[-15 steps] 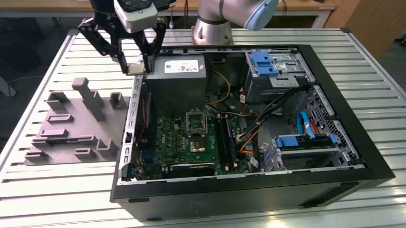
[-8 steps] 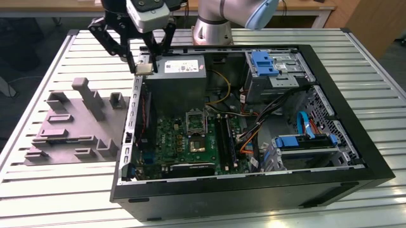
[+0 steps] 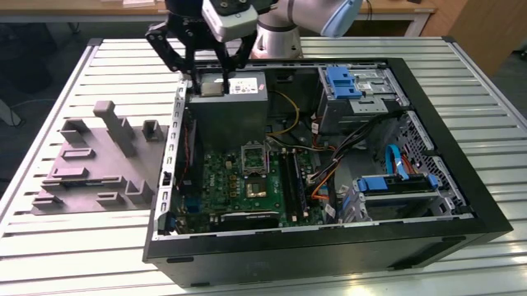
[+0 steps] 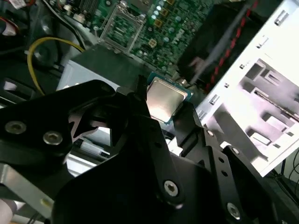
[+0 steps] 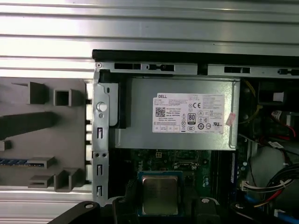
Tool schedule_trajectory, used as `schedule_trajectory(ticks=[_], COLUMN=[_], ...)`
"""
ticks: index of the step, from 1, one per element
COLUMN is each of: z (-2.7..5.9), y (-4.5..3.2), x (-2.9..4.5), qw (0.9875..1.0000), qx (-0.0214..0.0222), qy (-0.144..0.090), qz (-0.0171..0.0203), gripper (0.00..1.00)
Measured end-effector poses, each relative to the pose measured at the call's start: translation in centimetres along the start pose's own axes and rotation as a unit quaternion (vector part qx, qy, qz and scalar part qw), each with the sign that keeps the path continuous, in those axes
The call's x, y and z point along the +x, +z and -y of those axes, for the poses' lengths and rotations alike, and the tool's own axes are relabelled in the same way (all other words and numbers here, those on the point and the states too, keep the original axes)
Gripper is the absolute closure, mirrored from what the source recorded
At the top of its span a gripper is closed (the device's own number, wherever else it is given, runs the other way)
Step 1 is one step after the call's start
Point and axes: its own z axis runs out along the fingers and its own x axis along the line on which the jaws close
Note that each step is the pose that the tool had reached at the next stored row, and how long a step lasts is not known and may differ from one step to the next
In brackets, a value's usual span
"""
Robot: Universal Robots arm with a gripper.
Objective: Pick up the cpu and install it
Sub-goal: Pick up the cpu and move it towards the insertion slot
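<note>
1. I have the end effector [image 3: 211, 85] clamped on the cpu [image 3: 211, 87]. Its two black fingers [image 4: 189, 123] press against opposite edges of the chip, and the silvery lid faces the wrist cameras.
2. The cpu rests on nothing. It hangs in that grip over the power supply [image 3: 231, 108], the grey box with the white label. That puts it at the corner of the computer case [image 3: 329, 250] nearest the arm, on the exterior view's left.
3. In the first wrist view I see the chip between the fingers, against the green motherboard [image 3: 218, 179] and just beside the power supply's edge.
4. The silver-framed socket [image 3: 253, 157] lies near the middle of the motherboard, on the floor of the case, well apart from the cpu and the end effector.
5. The grey moulded tray [image 3: 91, 166] lies on the slatted desk [image 3: 82, 246] beside the case, toward the desk's edge at the exterior view's left. It is apart from the end effector.
6. My count:
   - one cpu
   - one end effector
   - one moulded tray
   - one computer case
   - one power supply
   - one socket
   - one motherboard
   - two blue drive brackets [image 3: 342, 81], one at the case's corner at the exterior view's upper right and one lower along the same side
   - one yellow cable [image 3: 290, 114], looping beside the power supply
</note>
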Motion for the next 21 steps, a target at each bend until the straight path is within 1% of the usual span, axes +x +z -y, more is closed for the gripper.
schedule_trajectory(ticks=[4, 7, 8, 9, 14, 18, 20, 21], z=[0.01, 0.01, 0.01, 0.01, 0.10, 1.05, 1.45, 1.59], y=[0.09, 0.17, 0.18, 0.19, 0.19, 0.25, 0.29, 0.30], x=[-1.61, -2.68, -2.90, -3.04, -3.09, -3.13, -3.28, -3.47], qw=[1.0000, 1.0000, 1.0000, 1.0000, 1.0000, 1.0000, 1.0000, 1.0000], qx=[0.0000, -0.0002, -0.0002, -0.0002, -0.0002, -0.0002, -0.0003, -0.0002], qy=[0.000, 0.000, 0.000, 0.000, 0.000, 0.000, 0.000, 0.000], qz=[0.0000, 0.0000, 0.0000, 0.0000, 0.0000, 0.0000, 0.0000, 0.0000], gripper=[0.53, 0.53, 0.53, 0.53, 0.53, 0.53, 0.53, 0.53])
